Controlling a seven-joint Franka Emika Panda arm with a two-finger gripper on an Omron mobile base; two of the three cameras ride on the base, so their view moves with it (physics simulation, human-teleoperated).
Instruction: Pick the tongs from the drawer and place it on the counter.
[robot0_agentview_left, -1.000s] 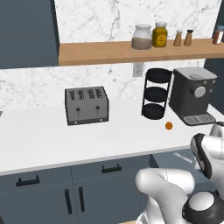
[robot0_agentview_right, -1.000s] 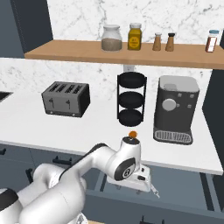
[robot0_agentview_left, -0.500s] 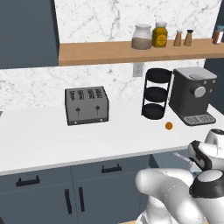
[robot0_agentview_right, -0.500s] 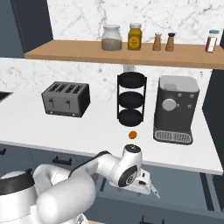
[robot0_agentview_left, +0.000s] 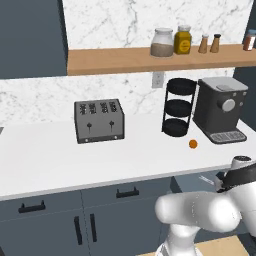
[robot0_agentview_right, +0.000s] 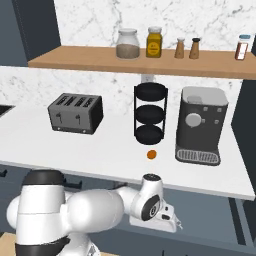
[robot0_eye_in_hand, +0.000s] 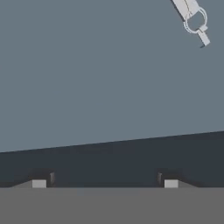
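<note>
The hand view looks down at the slate blue-grey floor of the drawer (robot0_eye_in_hand: 87, 65). Only one end of the pale silvery tongs (robot0_eye_in_hand: 192, 17) shows, with a small ring, at the top right corner. My gripper (robot0_eye_in_hand: 105, 183) is open and holds nothing. Its two fingertips (robot0_eye_in_hand: 39, 183) are spread wide over a darker band of the drawer, well apart from the tongs. In both base views my hand (robot0_agentview_right: 152, 210) hangs below the front edge of the white counter (robot0_agentview_left: 60, 160), right of the cabinet fronts.
On the counter stand a toaster (robot0_agentview_left: 99, 120), a black tiered rack (robot0_agentview_left: 178, 107) and a coffee machine (robot0_agentview_left: 220, 110), with a small orange ball (robot0_agentview_left: 193, 144) in front. A wooden shelf (robot0_agentview_left: 125, 60) with jars runs above. Drawer fronts with black handles (robot0_agentview_left: 127, 192) lie left of my arm.
The arm has folded lower and the hand has sunk a little further below the counter edge. Nothing on the counter moved.
</note>
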